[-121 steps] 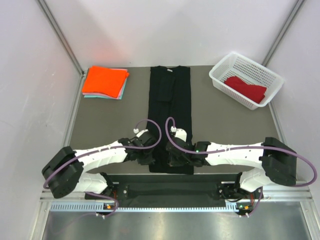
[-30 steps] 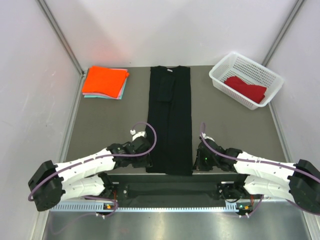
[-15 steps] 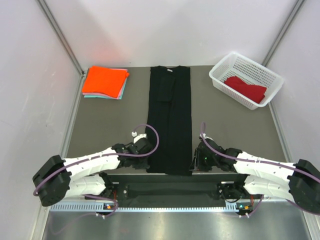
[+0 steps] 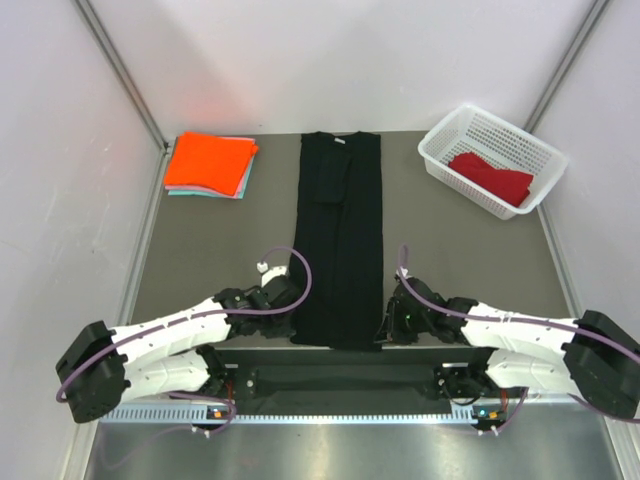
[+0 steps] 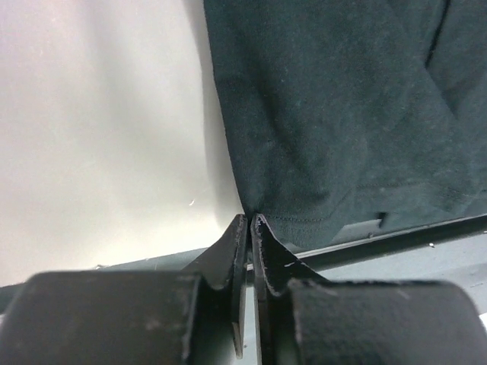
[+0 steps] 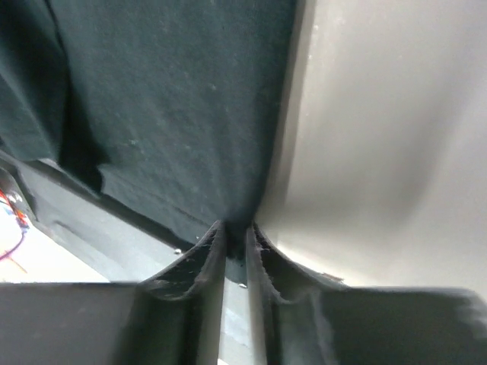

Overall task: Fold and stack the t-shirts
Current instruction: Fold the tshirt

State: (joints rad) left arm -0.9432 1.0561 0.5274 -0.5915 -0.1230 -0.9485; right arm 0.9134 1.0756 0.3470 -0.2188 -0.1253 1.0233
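black tee (image 4: 338, 240) | orange tee (image 4: 208, 162) | teal tee (image 4: 241, 183) | red tee (image 4: 492, 178) | white basket (image 4: 450, 135)

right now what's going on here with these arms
Two robot arms are folding tees. The black t-shirt, already narrowed into a long strip, lies down the middle of the table. The left gripper and right gripper each pinch a near hem corner. An orange t-shirt sits folded on a teal t-shirt far left; a dark red t-shirt lies in the white basket.

Black tee (image 4: 338, 240), a long central strip; orange tee (image 4: 208, 162) folded atop teal tee (image 4: 243, 180); red tee (image 4: 490, 176) bunched, far right.
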